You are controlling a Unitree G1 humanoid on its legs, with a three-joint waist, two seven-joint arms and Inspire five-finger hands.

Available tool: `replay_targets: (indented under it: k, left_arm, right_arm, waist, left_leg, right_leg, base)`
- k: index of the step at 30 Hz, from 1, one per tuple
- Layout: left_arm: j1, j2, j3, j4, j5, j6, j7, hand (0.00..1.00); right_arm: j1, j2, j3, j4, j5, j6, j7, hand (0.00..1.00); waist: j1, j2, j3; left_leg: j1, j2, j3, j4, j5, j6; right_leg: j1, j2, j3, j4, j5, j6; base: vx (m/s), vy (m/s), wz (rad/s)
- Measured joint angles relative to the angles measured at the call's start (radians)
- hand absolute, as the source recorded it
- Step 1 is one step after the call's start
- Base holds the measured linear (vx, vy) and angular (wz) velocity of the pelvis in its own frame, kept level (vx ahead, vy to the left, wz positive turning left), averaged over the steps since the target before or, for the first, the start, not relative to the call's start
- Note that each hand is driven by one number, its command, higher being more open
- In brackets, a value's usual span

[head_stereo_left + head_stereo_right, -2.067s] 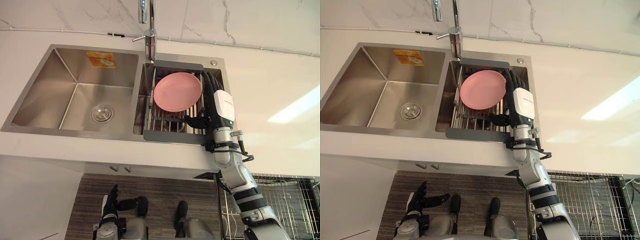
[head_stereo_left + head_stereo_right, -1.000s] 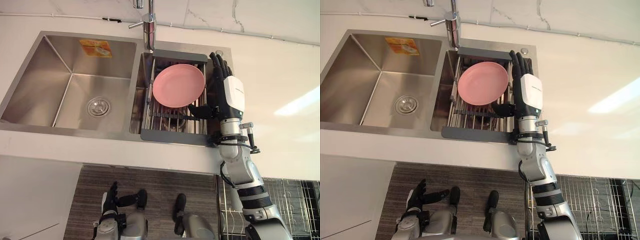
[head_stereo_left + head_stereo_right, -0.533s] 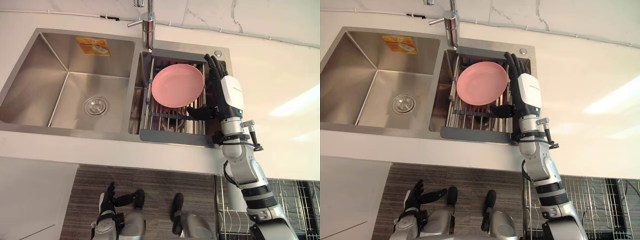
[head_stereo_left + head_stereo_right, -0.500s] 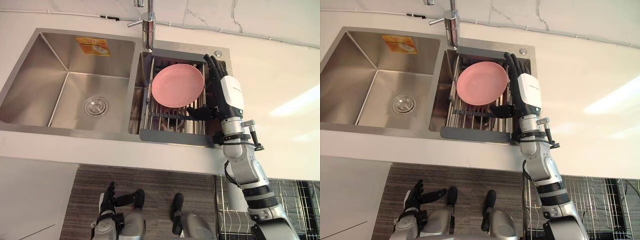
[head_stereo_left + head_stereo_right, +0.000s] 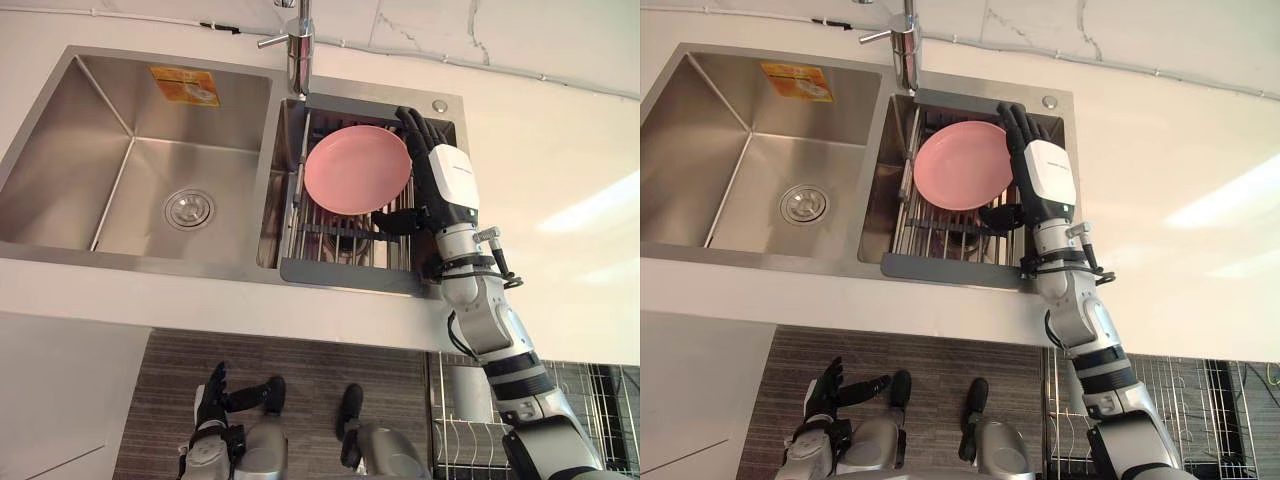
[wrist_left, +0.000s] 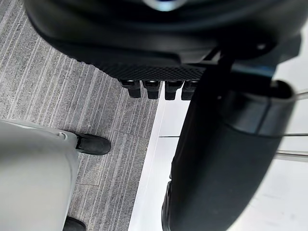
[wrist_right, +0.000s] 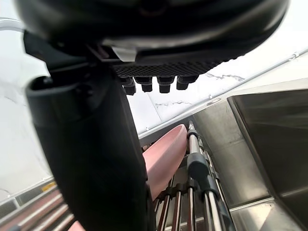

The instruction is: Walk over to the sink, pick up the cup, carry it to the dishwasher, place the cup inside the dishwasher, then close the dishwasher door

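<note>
In the left eye view, the dish waiting at the sink [image 5: 140, 265] was a pink plate [image 5: 357, 169] rather than anything cup-shaped; it stood tilted on edge in the drying rack [image 5: 345, 272] over the right basin, below the faucet [image 5: 298, 50]; the right hand [image 5: 447, 185] lay just beside the plate's right rim, fingers straight along that rim and thumb spread under its lower edge, so the hand was wide and held nothing; the left hand [image 5: 212, 395] hung low over the floor [image 5: 300, 365], well apart from the sink. In the right eye view the rim sat between the fingers [image 5: 1018, 122] and the thumb, though we could not tell whether any of them touched it. In the left wrist view the left hand [image 6: 144, 43] showed relaxed, empty fingers above the grey floor [image 6: 57, 96]. In the right wrist view the right hand's [image 7: 91, 159] thumb loomed close; past the fingertips [image 7: 163, 85] the plate's [image 7: 166, 154] pink edge rose from the rack's [image 7: 202, 178] bars, near the hand. We judged the plate stiff and light, probably slippery if wet, and liable to chip against the steel; the best hold seemed a pinch across the right rim, thumb on the face and fingers behind, lifting it clear of the bars before drawing it away.
</note>
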Motion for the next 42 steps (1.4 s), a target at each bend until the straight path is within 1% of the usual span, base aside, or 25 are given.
replay_targets:
  k: [6,13,14,17,22,23,26,32,34,36,42]
  left_arm:
    - [-0.002,0.0,-0.004,-0.001,-0.011,-0.004,0.001,1.0]
    - [-0.002,0.001,-0.006,-0.001,-0.027,-0.004,0.003,1.0]
    - [-0.002,0.001,-0.006,-0.002,-0.027,-0.006,0.003,1.0]
    - [-0.002,0.001,-0.007,-0.007,-0.027,-0.007,0.005,1.0]
    - [-0.002,0.002,-0.017,-0.015,-0.038,-0.007,0.009,1.0]
    - [-0.002,0.002,-0.018,-0.015,-0.038,-0.007,0.01,1.0]
    - [-0.002,0.002,-0.026,-0.017,-0.038,-0.007,0.01,1.0]
    - [-0.006,-0.002,-0.036,-0.016,-0.038,-0.008,0.011,1.0]
    - [-0.006,-0.003,-0.036,-0.016,-0.038,-0.008,0.011,1.0]
    - [-0.006,-0.003,-0.037,-0.016,-0.04,-0.009,0.011,1.0]
    - [-0.008,-0.006,-0.038,-0.015,-0.048,-0.009,0.011,1.0]
  right_arm:
    - [-0.052,-0.003,0.001,0.089,-0.019,0.03,-0.018,1.0]
    - [-0.088,-0.003,0.001,0.136,-0.055,0.041,-0.045,1.0]
    - [-0.098,-0.003,0.001,0.15,-0.055,0.052,-0.056,1.0]
    - [-0.121,-0.003,0.0,0.151,-0.055,0.066,-0.082,1.0]
    - [-0.132,-0.003,0.0,0.151,-0.055,0.066,-0.104,1.0]
    - [-0.132,-0.002,0.0,0.151,-0.055,0.066,-0.104,0.0]
    - [-0.134,-0.002,0.004,0.151,-0.055,0.066,-0.108,0.0]
    - [-0.168,-0.004,0.052,0.151,-0.053,0.058,-0.121,0.0]
    - [-0.181,-0.018,0.055,0.151,-0.054,0.059,-0.13,0.0]
    - [-0.184,-0.053,0.059,0.163,-0.047,0.059,-0.121,0.0]
    - [-0.197,-0.061,0.06,0.165,-0.043,0.043,-0.122,0.0]
  waist:
    - [0.007,0.0,0.0]
    - [0.008,0.0,0.0]
    - [0.009,0.0,0.0]
    - [0.011,0.003,0.002]
    - [0.019,0.006,0.004]
    - [0.019,0.006,0.004]
    - [0.02,0.012,0.008]
    - [0.02,0.029,0.018]
    - [0.02,0.03,0.019]
    - [0.02,0.031,0.019]
    - [0.02,0.038,0.023]
  left_leg:
    - [-0.012,-0.001,-0.008,0.001,0.001,0.0]
    - [-0.021,-0.002,-0.01,0.01,0.0,0.0]
    - [-0.025,-0.003,-0.012,0.012,0.0,0.0]
    - [-0.041,-0.003,-0.017,0.019,0.0,0.0]
    - [-0.049,-0.004,-0.035,0.024,0.001,-0.002]
    - [-0.05,-0.004,-0.035,0.024,0.001,-0.002]
    - [-0.05,-0.004,-0.036,0.025,0.001,-0.002]
    - [-0.05,-0.003,-0.035,0.025,0.001,-0.002]
    - [-0.051,-0.002,-0.035,0.025,0.001,-0.002]
    - [-0.052,-0.001,-0.035,0.025,0.001,-0.002]
    - [-0.055,0.0,-0.034,0.03,0.001,-0.004]
  right_leg:
    - [-0.007,-0.001,-0.007,0.0,0.0,0.0]
    - [-0.01,-0.002,-0.01,0.002,0.0,0.0]
    - [-0.014,-0.002,-0.011,0.003,0.0,0.0]
    - [-0.025,-0.004,-0.015,0.007,0.0,0.0]
    - [-0.025,-0.005,-0.029,0.007,0.0,-0.001]
    - [-0.025,-0.005,-0.029,0.007,0.0,-0.001]
    - [-0.025,-0.005,-0.029,0.007,-0.001,-0.001]
    - [-0.025,-0.003,-0.029,0.007,-0.001,-0.001]
    - [-0.025,-0.002,-0.029,0.007,-0.001,-0.002]
    - [-0.027,-0.001,-0.028,0.006,-0.001,-0.002]
    - [-0.03,0.001,-0.026,0.007,-0.002,-0.003]
  base:
    - [0.0,0.0,0.03]
    - [0.0,0.0,0.0]
    - [0.0,0.0,0.0]
    - [-0.02,0.002,0.04]
    - [-0.01,0.002,0.09]
    - [0.0,0.0,0.0]
    - [0.0,0.0,0.0]
    - [0.0,0.0,0.0]
    - [0.0,0.0,0.0]
    - [0.0,0.0,0.0]
    - [0.0,0.0,0.0]
